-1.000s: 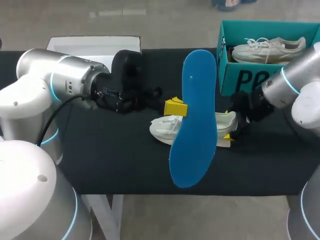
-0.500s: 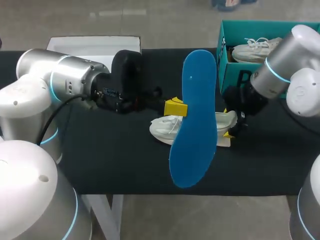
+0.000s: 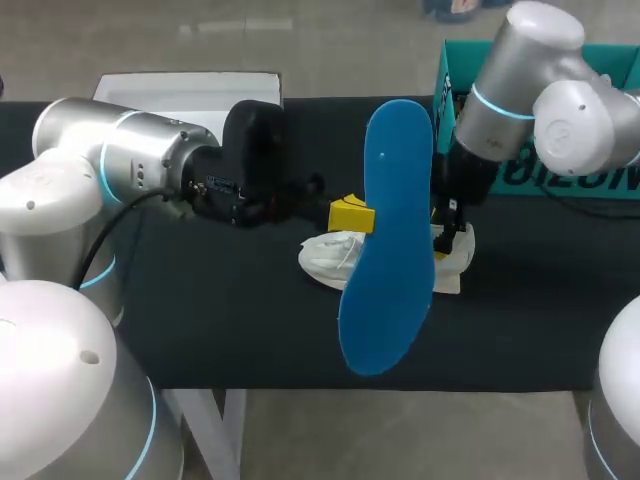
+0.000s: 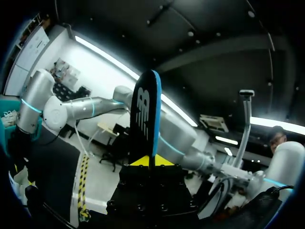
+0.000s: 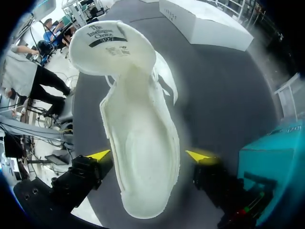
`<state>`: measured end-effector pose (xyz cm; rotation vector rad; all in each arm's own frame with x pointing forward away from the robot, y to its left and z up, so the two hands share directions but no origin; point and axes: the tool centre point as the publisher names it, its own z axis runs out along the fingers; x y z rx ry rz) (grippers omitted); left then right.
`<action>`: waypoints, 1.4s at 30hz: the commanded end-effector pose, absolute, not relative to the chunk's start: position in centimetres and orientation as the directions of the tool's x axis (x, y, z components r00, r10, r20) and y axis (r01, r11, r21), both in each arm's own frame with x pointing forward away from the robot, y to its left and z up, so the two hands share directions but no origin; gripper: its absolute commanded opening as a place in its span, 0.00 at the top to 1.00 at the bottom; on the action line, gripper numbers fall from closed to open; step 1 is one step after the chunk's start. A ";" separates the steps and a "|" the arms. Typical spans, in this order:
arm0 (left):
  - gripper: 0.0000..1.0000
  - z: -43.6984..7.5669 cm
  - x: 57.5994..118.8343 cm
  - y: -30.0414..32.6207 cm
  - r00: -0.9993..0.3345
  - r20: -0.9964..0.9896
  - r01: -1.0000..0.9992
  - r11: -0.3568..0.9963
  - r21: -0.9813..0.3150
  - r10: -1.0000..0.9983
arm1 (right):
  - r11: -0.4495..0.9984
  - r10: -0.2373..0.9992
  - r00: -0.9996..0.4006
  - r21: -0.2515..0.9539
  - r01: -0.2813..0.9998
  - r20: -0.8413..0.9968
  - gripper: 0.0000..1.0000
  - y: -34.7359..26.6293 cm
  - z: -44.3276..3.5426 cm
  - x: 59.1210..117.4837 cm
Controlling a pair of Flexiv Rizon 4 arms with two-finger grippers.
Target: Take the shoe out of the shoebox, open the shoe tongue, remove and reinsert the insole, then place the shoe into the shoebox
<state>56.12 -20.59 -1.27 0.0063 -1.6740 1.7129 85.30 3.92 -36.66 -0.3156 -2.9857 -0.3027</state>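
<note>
Pinching, left gripper [image 4: 151, 161]: yellow tips pressed together on the edge of the blue insole [image 3: 390, 240]; held upright above the table, clear of the shoe, in the same spot as a second ago.
Straddling, right gripper [image 5: 149, 155]: fingers [image 5: 99, 154] spread wide on either side of the heel end of the white shoe [image 3: 325, 258], pointing down outside it; no clear contact with its sides.
Right arm [image 3: 520, 90]: swung within the last second from low beside the heel to upright over the shoe, now hiding much of the teal shoebox [image 3: 446, 110].
Shoe: lying on the black table [image 3: 200, 320], tongue folded out ahead, footbed bare.
Meaning for the task: insole out, reinsertion next; probably steadying the heel so the insole can slide in.
Risk: thin insole, narrow mouth; likely to buckle at the collar.
</note>
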 end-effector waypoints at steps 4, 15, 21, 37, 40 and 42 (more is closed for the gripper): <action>1.00 -1.4 56.2 -20.8 -0.733 0.478 -0.490 0.112 -0.865 0.485 | 0.969 0.241 -0.955 -0.094 0.227 0.173 0.00 3.4 -34.8 85.9; 1.00 -1.4 56.2 -20.8 -0.733 0.478 -0.490 0.112 -0.865 0.485 | 0.980 0.197 -0.979 -0.040 0.195 0.051 0.00 1.9 -32.5 84.2; 1.00 -1.4 56.2 -20.8 -0.733 0.478 -0.490 0.112 -0.865 0.485 | 0.982 0.184 -0.982 -0.055 0.181 0.039 0.00 1.1 -32.1 83.1; 1.00 -1.4 56.2 -20.8 -0.733 0.478 -0.490 0.112 -0.865 0.485 | 0.985 0.124 -0.990 -0.132 0.114 0.065 0.00 0.8 -31.7 82.9; 1.00 -1.4 56.2 -20.8 -0.733 0.478 -0.490 0.112 -0.865 0.485 | 0.985 0.124 -0.990 -0.132 0.114 0.065 0.00 0.8 -31.7 82.9; 1.00 -1.4 56.2 -20.8 -0.733 0.478 -0.490 0.112 -0.865 0.485 | 0.985 0.124 -0.990 -0.132 0.114 0.065 0.00 0.8 -31.7 82.9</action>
